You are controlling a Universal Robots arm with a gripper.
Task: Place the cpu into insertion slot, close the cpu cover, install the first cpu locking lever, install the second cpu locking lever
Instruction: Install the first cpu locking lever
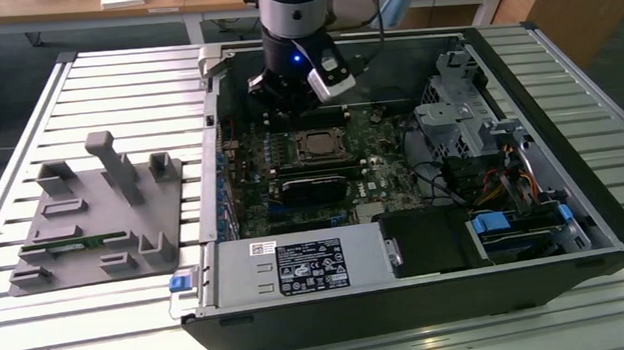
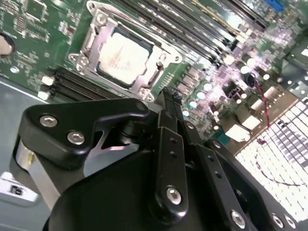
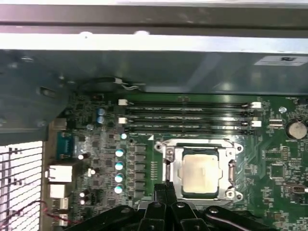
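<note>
The cpu [image 1: 318, 144] lies flat in the insertion slot [image 1: 316, 131] on the green motherboard, its pale metal face up. In both wrist views the cpu [image 3: 199, 171] [image 2: 122, 53] shows through the window of the silver cpu cover [image 3: 169, 153] [image 2: 91, 41], which lies down over it. My gripper [image 1: 286, 118] hangs just behind the socket in the exterior view. Its black fingertips [image 3: 166, 190] [image 2: 168, 96] are pressed together with nothing between them, right at the socket's edge.
The open computer case [image 1: 574, 208] surrounds the board. Long memory slots [image 3: 185, 115] run beside the socket, and a black card [image 1: 315, 187] lies in front of it. A power supply [image 1: 301, 265] and drive cage [image 1: 460, 109] stand nearby. A grey fixture tray [image 1: 97, 212] is on the exterior view's left.
</note>
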